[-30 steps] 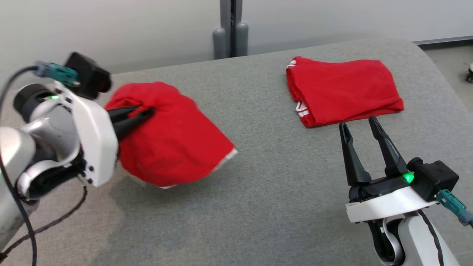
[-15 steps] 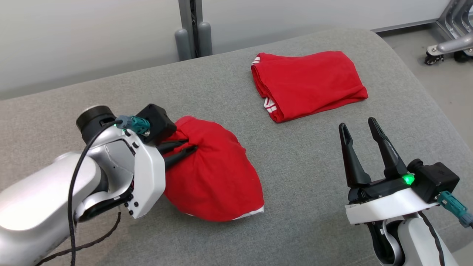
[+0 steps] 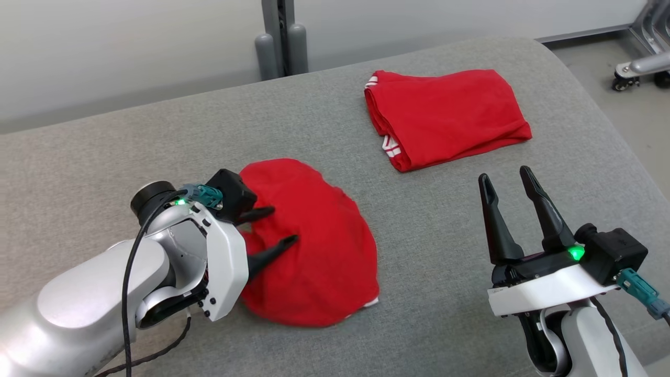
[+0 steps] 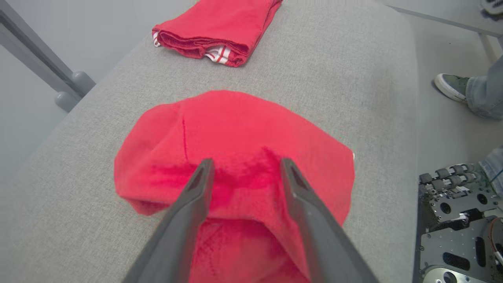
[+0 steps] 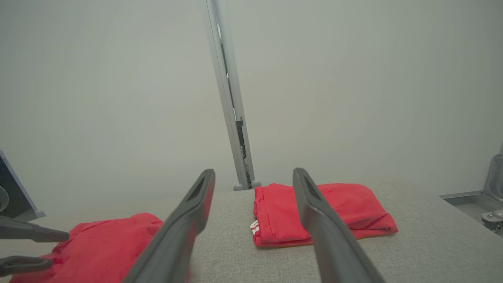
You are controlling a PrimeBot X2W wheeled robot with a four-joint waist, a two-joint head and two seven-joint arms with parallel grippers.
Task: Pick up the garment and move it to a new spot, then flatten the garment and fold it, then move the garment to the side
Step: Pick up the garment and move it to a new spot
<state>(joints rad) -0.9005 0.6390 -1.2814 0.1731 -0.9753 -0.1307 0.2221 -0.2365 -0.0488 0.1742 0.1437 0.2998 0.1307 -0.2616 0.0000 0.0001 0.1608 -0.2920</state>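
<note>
The rumpled garment (image 3: 319, 251) is seen in plain red, with a thin white edge, possibly a hem, at its near side. White stripes are shown on the red folded garment (image 3: 450, 115), and the bench (image 3: 157, 146) is covered in mottled grey weave.

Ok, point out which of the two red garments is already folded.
The far garment, ahead of the right gripper: a flat rectangle with stacked layered edges. The other lies in a rumpled mound at the left gripper.
</note>
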